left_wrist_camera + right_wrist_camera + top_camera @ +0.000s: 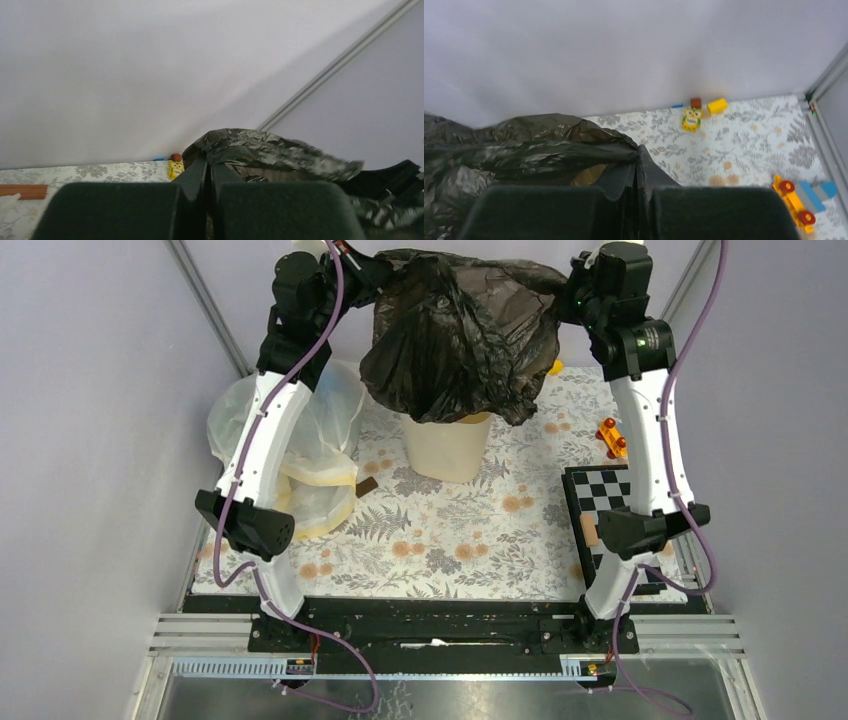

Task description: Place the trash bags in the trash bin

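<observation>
The left pincer [207, 167] and right pincer [638, 162] are each clamped on an upper edge of the black trash bag [455, 330]. The bag hangs stretched between them, its lower folds draped over the trash bin [447, 448] below. The step looks like lowering it in, which probably means both pincers descending and converging so the film gathers inside the rim.

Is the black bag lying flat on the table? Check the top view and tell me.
No, the black bag hangs above the table, its folds covering the top of the bin.
</observation>
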Robot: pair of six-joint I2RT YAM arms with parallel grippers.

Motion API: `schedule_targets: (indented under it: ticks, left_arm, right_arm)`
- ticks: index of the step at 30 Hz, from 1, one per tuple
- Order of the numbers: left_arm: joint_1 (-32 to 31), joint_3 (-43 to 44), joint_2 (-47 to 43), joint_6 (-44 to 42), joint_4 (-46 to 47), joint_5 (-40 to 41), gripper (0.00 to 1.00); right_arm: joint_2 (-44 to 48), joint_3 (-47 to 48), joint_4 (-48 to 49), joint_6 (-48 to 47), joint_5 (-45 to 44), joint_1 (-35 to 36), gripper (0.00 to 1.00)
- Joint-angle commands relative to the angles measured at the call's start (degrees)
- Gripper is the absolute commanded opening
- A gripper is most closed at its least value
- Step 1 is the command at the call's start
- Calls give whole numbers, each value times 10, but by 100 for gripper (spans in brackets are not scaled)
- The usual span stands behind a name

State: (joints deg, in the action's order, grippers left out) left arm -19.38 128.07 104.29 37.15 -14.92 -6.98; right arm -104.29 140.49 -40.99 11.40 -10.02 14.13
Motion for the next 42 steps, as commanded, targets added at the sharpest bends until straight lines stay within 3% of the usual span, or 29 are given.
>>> schedule_targets:
  ticks: [1,7,12,15,19,26,28,29,30,32,37,42]
  left_arm:
    - [25,29,30,18,26,-26,0]
    - [27,40,82,30,80,-48,0]
    - [27,65,138,57,143,-74,0]
    - [29,59,152,59,163,-75,0]
    - [42,14,125,58,189,-77,0]
    - [59,-105,-5,38,199,-78,0]
    - [62,-181,-52,33,201,-73,0]
    - [64,-221,-77,31,209,-70,0]
    - [65,-254,-100,28,218,-63,0]
    - [65,-296,-131,23,224,-48,0]
    - [66,-291,-137,38,202,-80,0]
    - [65,-296,-136,62,212,-94,0]
  right_arm:
    - [-30,5,-7,68,-25,-30,0]
    - [-90,90,15,99,47,-103,0]
    - [-80,48,80,101,89,-123,0]
    - [-86,39,91,103,170,-123,0]
    - [-72,2,102,94,246,-110,0]
    - [-37,-26,75,72,257,-40,9]
    - [-28,-38,70,63,248,-17,17]
    - [-24,-41,64,60,241,-13,32]
    - [-21,-40,56,60,235,-12,54]
    - [-14,-30,31,51,225,-11,79]
    - [58,-48,12,0,225,-4,98]
    - [151,-138,50,-69,306,15,100]
